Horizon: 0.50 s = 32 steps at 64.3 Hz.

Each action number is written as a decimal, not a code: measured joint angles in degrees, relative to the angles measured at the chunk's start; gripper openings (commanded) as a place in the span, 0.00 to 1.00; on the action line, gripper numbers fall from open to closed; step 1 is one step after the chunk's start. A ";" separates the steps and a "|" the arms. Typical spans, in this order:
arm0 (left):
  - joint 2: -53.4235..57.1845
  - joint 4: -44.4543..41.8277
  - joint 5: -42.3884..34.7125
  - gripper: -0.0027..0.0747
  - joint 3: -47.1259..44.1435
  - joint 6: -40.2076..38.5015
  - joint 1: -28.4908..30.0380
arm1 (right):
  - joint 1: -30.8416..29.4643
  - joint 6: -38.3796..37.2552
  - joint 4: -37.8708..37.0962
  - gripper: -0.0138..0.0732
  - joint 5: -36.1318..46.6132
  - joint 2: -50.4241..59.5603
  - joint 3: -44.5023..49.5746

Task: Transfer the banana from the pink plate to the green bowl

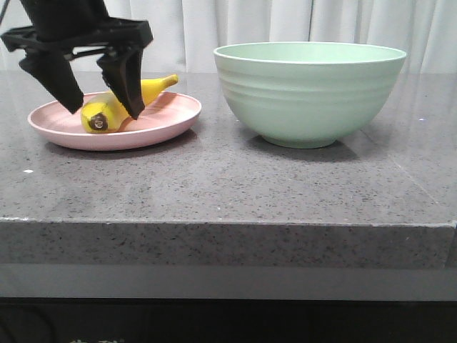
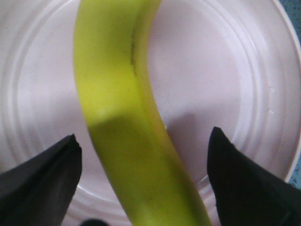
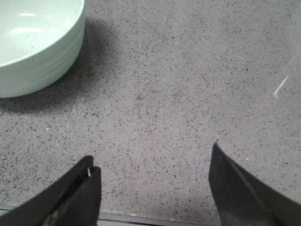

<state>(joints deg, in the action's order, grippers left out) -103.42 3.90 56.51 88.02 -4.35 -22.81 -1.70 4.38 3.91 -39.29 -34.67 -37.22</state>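
The yellow banana point(image 1: 107, 108) lies on the pink plate point(image 1: 171, 114) at the left of the table, its dark blunt end toward the front. My left gripper point(image 1: 106, 108) is open, its two black fingers straddling the banana with gaps on both sides. In the left wrist view the banana point(image 2: 117, 103) runs between the fingers over the plate point(image 2: 211, 70). The green bowl point(image 1: 309, 93) stands upright at the right of the plate; it is empty as far as the right wrist view point(image 3: 33, 42) shows. My right gripper point(image 3: 153, 162) is open over bare table near the front edge.
The grey speckled table point(image 1: 228, 186) has its front edge point(image 1: 228, 225) close to the camera. A white curtain point(image 1: 285, 21) hangs behind. The right arm does not show in the front view.
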 measured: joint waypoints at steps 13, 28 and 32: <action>-1.83 0.00 0.25 0.64 0.14 -0.41 0.00 | 0.00 0.00 0.00 0.74 0.00 0.00 0.00; -1.96 0.00 0.39 0.32 0.23 -0.52 0.00 | 0.00 0.00 0.00 0.74 0.00 0.00 0.00; -1.96 0.00 0.39 0.27 0.23 -0.52 0.00 | 0.00 0.00 0.00 0.74 0.00 0.00 0.00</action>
<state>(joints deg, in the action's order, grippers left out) -105.39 3.90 56.90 88.25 -4.87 -22.81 -1.70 4.38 3.91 -39.29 -34.67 -37.22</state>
